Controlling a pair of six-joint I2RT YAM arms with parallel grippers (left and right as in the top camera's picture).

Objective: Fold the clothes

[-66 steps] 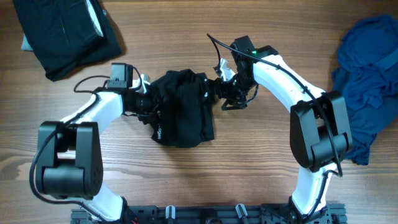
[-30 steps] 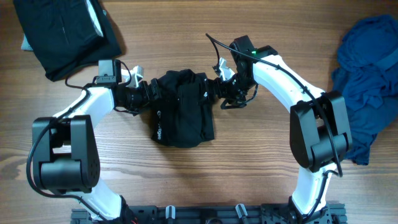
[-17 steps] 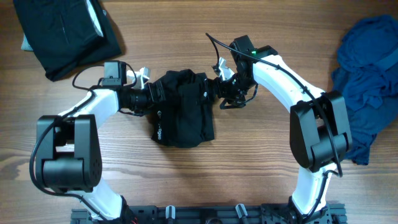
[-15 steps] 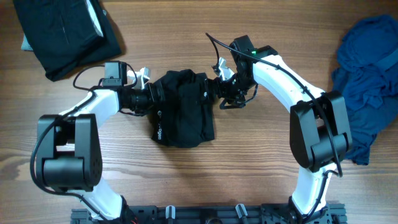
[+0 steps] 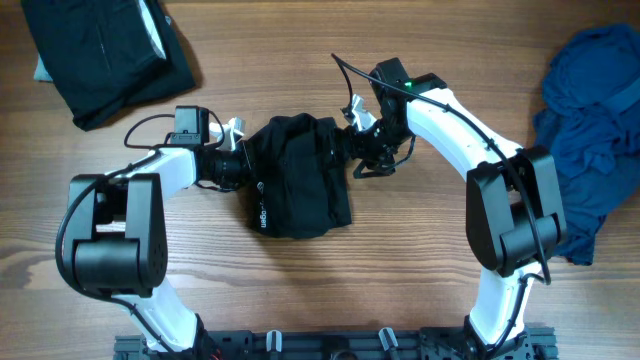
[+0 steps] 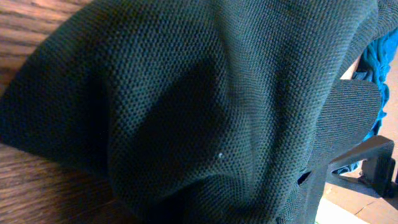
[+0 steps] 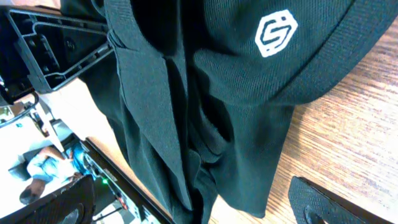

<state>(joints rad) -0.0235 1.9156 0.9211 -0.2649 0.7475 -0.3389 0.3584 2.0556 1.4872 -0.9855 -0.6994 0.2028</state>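
Jaws clamped on the black shirt (image 5: 300,190) at the left gripper (image 5: 246,160), apart at the right gripper (image 5: 352,150), so the fold wants a slow, level pull.

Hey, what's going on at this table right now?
Two robot arms are working on folding clothes. The left gripper is shut on the left edge of a bunched black shirt in the middle of the wooden table. The right gripper stands open at the shirt's right edge, near its white logo, gripping nothing. The shirt is crumpled, not yet neatly folded. A folded black garment lies at the far left, and a blue garment is heaped at the right edge.
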